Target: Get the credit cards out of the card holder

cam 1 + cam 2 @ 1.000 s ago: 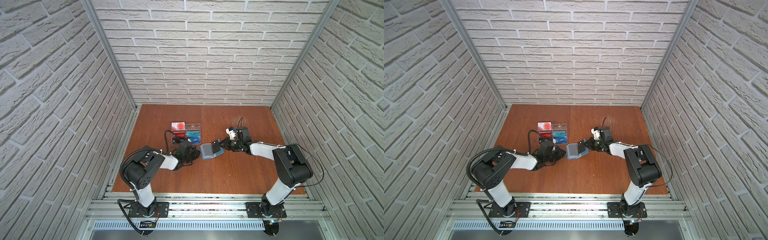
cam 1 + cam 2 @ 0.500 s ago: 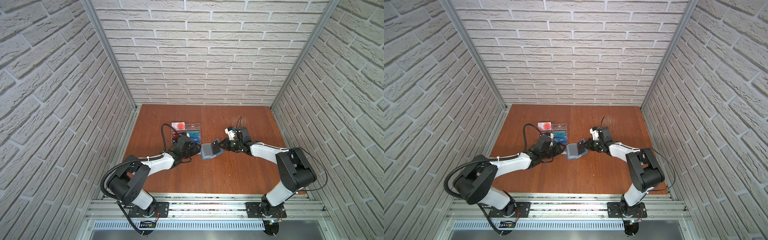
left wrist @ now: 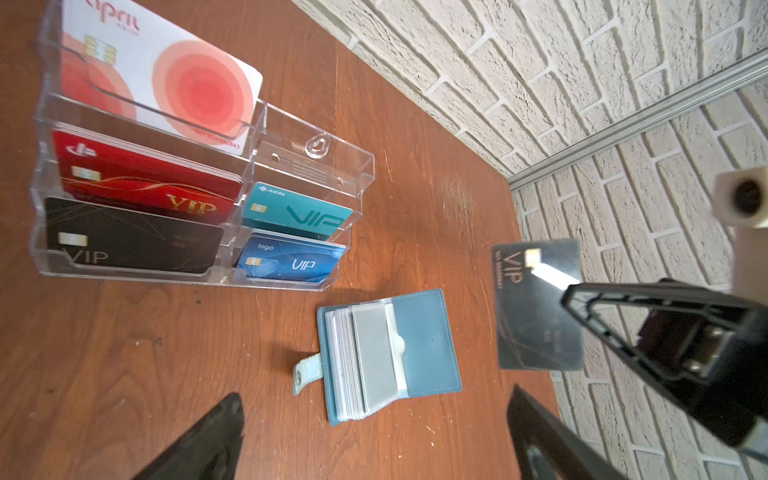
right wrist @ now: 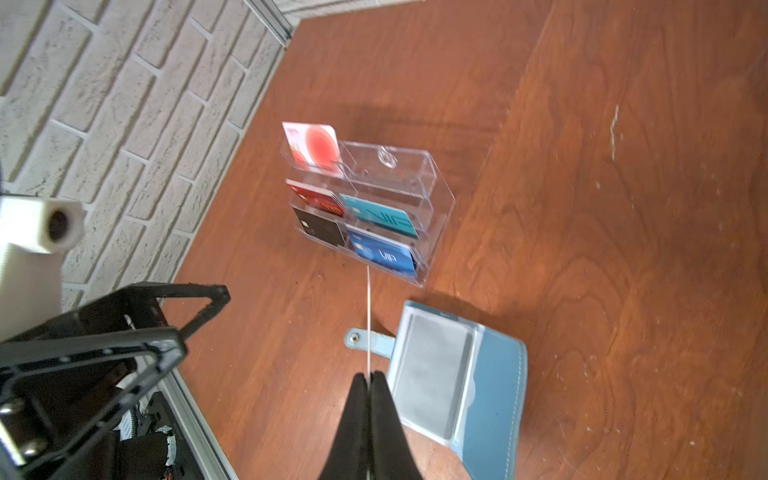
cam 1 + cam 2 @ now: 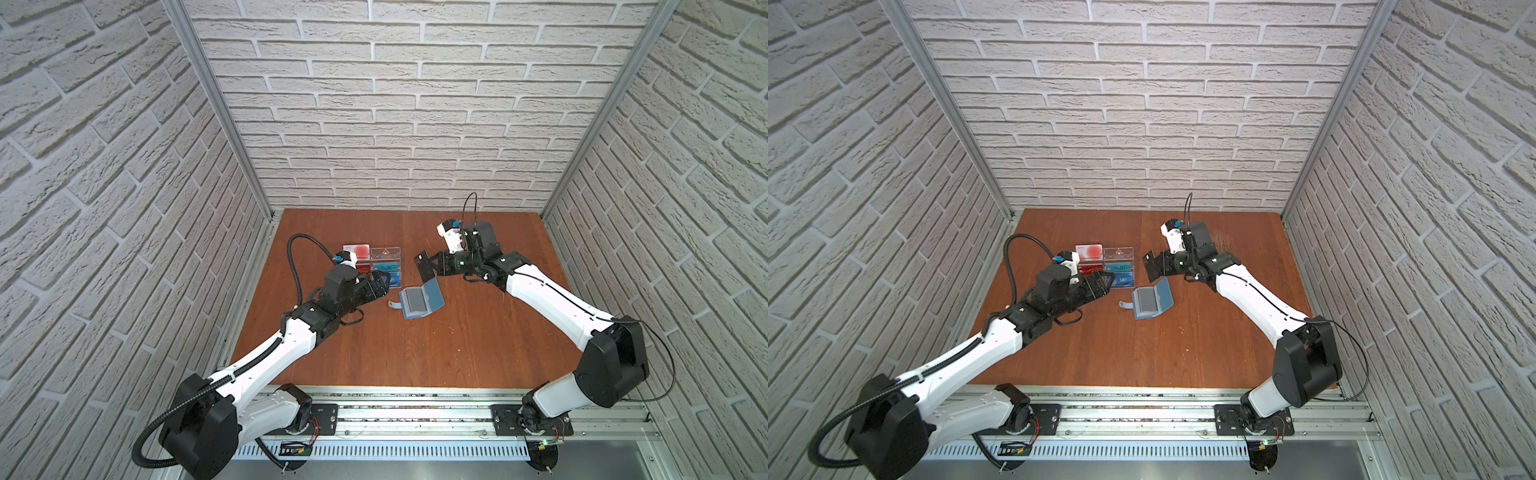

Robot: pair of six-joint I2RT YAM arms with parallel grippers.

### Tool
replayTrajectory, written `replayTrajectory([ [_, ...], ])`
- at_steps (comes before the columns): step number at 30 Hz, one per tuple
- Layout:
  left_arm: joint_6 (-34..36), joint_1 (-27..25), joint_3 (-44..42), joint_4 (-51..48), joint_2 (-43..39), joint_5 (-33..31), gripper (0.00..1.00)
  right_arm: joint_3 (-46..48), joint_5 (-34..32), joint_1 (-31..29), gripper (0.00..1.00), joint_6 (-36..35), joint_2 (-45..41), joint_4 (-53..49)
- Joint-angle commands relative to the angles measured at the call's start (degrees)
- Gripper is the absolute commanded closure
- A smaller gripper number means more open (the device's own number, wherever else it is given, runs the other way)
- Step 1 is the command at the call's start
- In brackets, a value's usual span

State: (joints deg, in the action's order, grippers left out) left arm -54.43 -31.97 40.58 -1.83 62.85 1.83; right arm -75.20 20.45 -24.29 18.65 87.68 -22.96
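The slate-blue card holder (image 5: 419,300) (image 5: 1152,300) lies open on the table, clear sleeves showing (image 3: 374,357) (image 4: 440,374), strap tab to one side. My right gripper (image 5: 436,265) (image 4: 368,376) is shut on a black credit card (image 5: 424,266) (image 5: 1152,268) (image 3: 536,307), held in the air behind the holder; in the right wrist view the card (image 4: 368,316) shows edge-on as a thin pale line. My left gripper (image 5: 383,282) (image 3: 376,395) stands open just left of the holder, touching nothing. I cannot tell whether other cards sit in the sleeves.
A clear acrylic rack (image 5: 386,254) (image 3: 324,166) (image 4: 395,174) stands behind the left gripper, holding a white card with a red circle plus red, black, teal and blue cards. Brick walls close in the table on three sides.
The left gripper opened, let go of the card holder and drew back. The right gripper lifted the black card up and away from the holder, towards the back.
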Motion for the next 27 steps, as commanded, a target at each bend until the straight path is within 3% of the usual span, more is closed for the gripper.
replayTrajectory([
  [1, 1.75, 1.1, -1.8, -3.74, -3.22, -1.05, 0.02, -8.43, 0.33, -1.52, 0.94, -11.74, 3.2, -11.2],
  [6, 2.44, 2.9, -4.31, -3.91, -6.82, 0.83, 0.02, -23.66, -2.2, -4.12, 0.94, -22.02, 9.87, -22.34],
  [17, 1.48, 9.04, -8.8, -2.83, -13.56, 2.38, 0.02, -48.42, 2.05, -7.19, 0.94, -46.29, 26.65, -38.39],
  [24, -0.72, 16.96, -14.18, 2.15, -16.44, 9.96, 0.02, -70.18, 5.13, -11.07, 0.95, -50.92, 41.55, -49.02],
  [27, -3.04, 21.37, -16.96, 4.88, -16.8, 14.17, 0.02, -75.45, 5.85, -12.72, 0.95, -51.56, 46.24, -50.54],
])
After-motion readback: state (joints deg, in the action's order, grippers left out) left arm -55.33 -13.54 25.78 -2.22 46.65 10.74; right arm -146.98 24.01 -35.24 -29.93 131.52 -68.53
